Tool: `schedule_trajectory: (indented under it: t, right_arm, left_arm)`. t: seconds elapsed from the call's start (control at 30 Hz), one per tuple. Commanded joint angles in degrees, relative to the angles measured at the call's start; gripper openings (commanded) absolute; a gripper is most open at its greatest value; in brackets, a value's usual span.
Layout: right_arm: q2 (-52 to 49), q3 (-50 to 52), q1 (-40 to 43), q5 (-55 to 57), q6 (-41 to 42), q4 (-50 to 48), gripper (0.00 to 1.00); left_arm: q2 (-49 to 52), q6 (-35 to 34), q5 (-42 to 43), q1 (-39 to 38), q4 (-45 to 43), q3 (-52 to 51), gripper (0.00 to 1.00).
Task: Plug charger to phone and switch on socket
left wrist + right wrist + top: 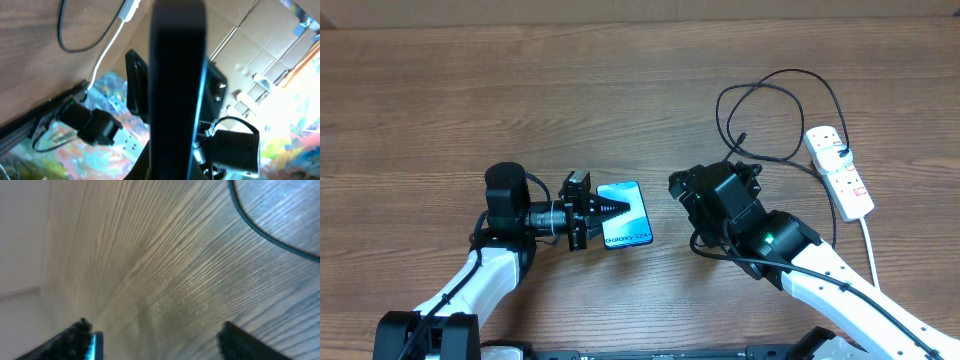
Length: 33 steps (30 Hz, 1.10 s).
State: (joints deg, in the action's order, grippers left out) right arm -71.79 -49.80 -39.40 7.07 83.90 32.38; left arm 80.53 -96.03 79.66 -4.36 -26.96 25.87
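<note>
1. Room. Beyond the table edge, the left wrist view shows blurred, brightly coloured shapes and pale panels; they are probably floor covering and cardboard, but the view is too poor to confirm.

2. Surface. The table point(440, 90) is wood-grain laminate, flat and smooth. Expect light items to slide on it when pushed.

3. The socket point(850, 185) lies at the right edge with its white cord trailing toward the robot. It is a rigid body and likely to shift under a sideways push, so press its switch straight down.

4. The phone point(630, 225) sits left of centre, screen up. The left gripper point(605, 208) is clenched on its left long side. The phone is stiff, slick and breakable, so hold it by the edges and do not twist.

5. The charger point(270, 238) loops between the right arm and the socket, where its adapter appears seated. The cable is limp and light and will not transmit a push.

6. The connector tip point(741, 138) lies just beyond the right gripper point(160, 336). The jaws stand apart with nothing between them. Grasp the rigid tip housing, not the cable.
</note>
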Motion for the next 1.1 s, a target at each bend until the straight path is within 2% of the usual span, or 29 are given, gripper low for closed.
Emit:
schedule_trajectory:
  t: [0.0, 0.03, 0.07, 0.17, 0.23, 0.3, 0.4, 0.5, 0.63, 0.77, 0.87, 1.07]
  right_arm:
    - [0.28, -0.83, -0.07, 7.02, 0.09, -0.33, 0.75]
    - [0.31, -0.83, -0.07, 9.86, 0.07, -0.33, 0.83]
    - [0.31, -0.85, -0.07, 11.54, -0.59, -0.37, 0.84]
    - [0.31, -0.85, 0.0, 12.76, -11.06, -2.19, 0.72]
    - [0.28, -0.85, 0.85, 12.74, -15.12, -1.9, 0.72]
    - [0.28, -0.85, 3.48, 11.52, -15.39, -0.85, 0.74]
    - [-0.59, -0.87, 11.87, 5.14, -16.7, 1.27, 0.75]
    - [-3.74, -1.25, 21.29, -1.77, -22.88, 1.07, 0.71]
    - [-10.54, -4.33, 28.89, -7.67, -30.4, 0.96, 0.67]
    - [-17.7, -9.31, 30.05, -8.28, -34.71, 1.44, 0.62]
    - [-21.51, -12.24, 29.86, -8.85, -34.73, 2.05, 0.6]
    - [-27.12, -12.96, 29.59, -8.9, -37.22, -1.7, 0.6]
  left_arm:
    - [-0.17, 3.32, -2.08, 0.24, -0.31, 0.92, 0.04]
    - [-0.17, 3.3, -2.4, 0.26, -0.31, 0.92, 0.04]
    - [-0.17, 3.3, -2.75, 0.28, -0.31, 0.92, 0.04]
    - [-0.17, 3.23, -3.19, 0.28, -0.31, 0.92, 0.05]
    - [-0.17, 3.26, -3.17, 0.28, -0.31, 0.92, 0.04]
    - [-0.17, 3.28, -3.26, 0.28, -0.31, 0.92, 0.04]
    - [-0.17, 3.52, -3.89, 0.28, -0.31, 0.92, 0.04]
    - [-0.17, 4.42, -4.04, 0.28, -0.31, 0.92, 0.04]
    - [-0.17, 4.37, -4.5, 0.26, -0.31, 0.92, 0.04]
    - [-0.17, 4.33, -5.75, 0.26, -0.31, 0.92, 0.04]
    - [-0.17, 4.31, -6.4, 0.26, -0.28, 0.92, 0.04]
    - [-0.17, 4.26, -6.86, 0.28, -0.28, 0.92, 0.04]
